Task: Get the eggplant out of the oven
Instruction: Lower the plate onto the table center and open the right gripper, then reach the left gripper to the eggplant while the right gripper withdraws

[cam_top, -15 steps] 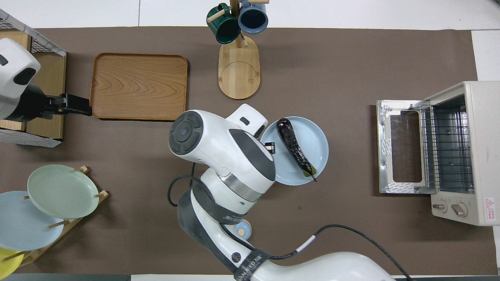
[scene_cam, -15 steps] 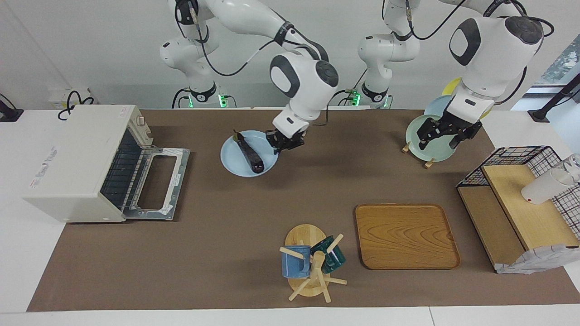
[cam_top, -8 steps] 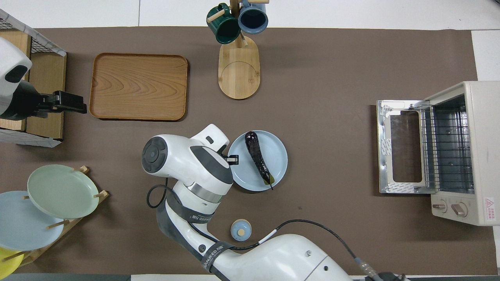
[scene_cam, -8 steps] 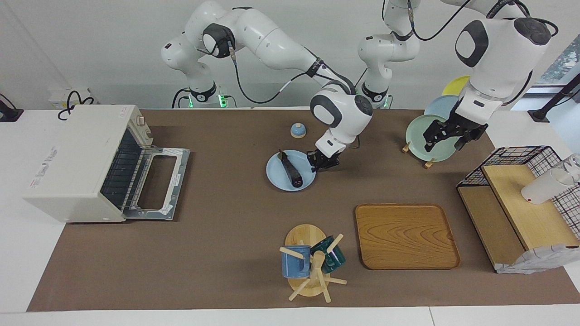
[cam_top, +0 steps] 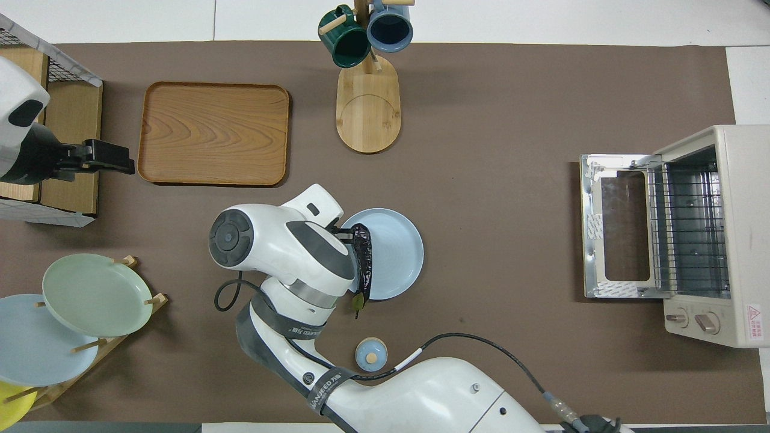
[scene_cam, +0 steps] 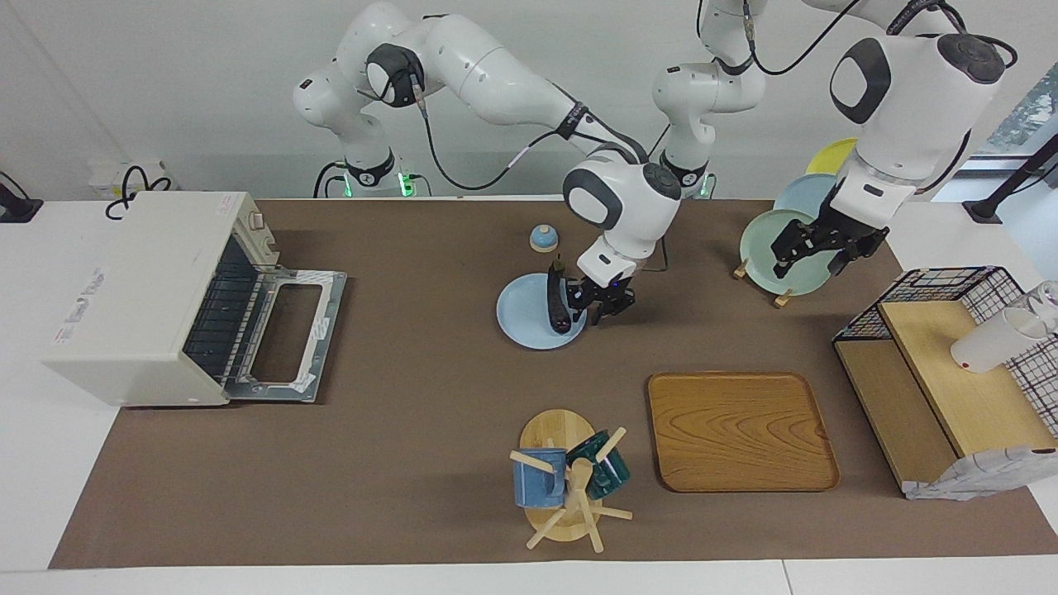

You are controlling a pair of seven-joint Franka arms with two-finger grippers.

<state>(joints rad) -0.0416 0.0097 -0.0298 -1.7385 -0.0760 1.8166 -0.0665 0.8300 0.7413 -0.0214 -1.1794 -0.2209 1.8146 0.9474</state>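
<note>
The dark purple eggplant [scene_cam: 558, 307] lies on a light blue plate [scene_cam: 529, 324] on the brown mat at mid-table. It rests against the plate's rim toward the left arm's end, and its stem tip hangs over the edge in the overhead view [cam_top: 363, 258]. My right gripper [scene_cam: 598, 301] is low at that same rim, right beside the eggplant, partly open and still opening. The off-white oven [scene_cam: 140, 289] stands at the right arm's end with its door [scene_cam: 285, 330] folded down and its wire rack [cam_top: 692, 228] bare. My left gripper [scene_cam: 814, 248] waits open near the wire shelf.
A small blue knobbed lid [scene_cam: 543, 238] sits nearer to the robots than the plate. A mug tree [scene_cam: 566, 483] and a wooden tray [scene_cam: 740, 430] lie farther out. A rack of plates [scene_cam: 781, 252] and a wire shelf [scene_cam: 950, 364] with a white cup stand at the left arm's end.
The right gripper carried the plate with the eggplant from near the oven to mid-table and lowered it. The eggplant slid across the plate to the rim by the gripper. The left arm barely moved.
</note>
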